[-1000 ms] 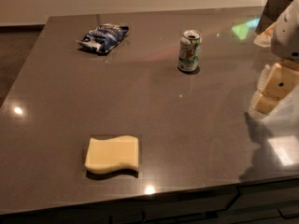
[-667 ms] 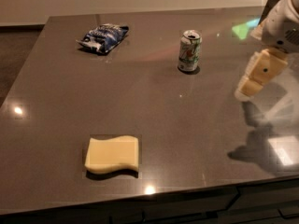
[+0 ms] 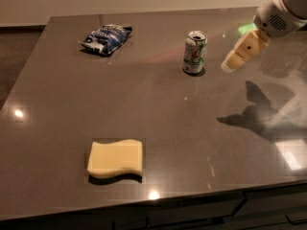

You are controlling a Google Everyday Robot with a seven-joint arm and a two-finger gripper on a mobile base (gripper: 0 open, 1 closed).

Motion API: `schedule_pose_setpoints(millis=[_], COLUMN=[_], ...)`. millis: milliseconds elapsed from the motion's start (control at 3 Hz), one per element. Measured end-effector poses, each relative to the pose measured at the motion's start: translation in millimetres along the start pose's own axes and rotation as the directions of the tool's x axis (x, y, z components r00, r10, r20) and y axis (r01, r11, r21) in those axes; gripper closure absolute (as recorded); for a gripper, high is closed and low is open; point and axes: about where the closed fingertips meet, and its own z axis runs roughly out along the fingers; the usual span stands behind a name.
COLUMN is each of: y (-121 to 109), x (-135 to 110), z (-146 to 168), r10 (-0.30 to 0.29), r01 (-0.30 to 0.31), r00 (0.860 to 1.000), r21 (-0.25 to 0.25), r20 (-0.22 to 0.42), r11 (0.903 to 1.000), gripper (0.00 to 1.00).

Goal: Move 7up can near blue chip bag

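gripper (image 3: 235, 59) has shifted left toward 7up can (image 3: 194, 52); it is spread wide open. can stands upright on dark counter (image 3: 192, 143), just left of gripper. blue chip bag (image 3: 105, 38) well apart, farther left.

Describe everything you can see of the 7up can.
The 7up can is a small white and green metal drink can with a red spot and a silver top. It stands upright on the dark table, toward the far right, touching nothing else. The gripper hovers to its right, not touching it.
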Motion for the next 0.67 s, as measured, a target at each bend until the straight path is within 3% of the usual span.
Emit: schedule_pose_setpoints(millis=[333,667], y=[-39,-56], x=[-18,-30], z=[29,50], r10=[0.084,0.122], r01=[-0.087,-0.129], r00=[0.994,0.987], r21=[0.048,0.058], r20=[0.069,0.108], r11=[0.995,0.99], gripper=[0.0,0.0])
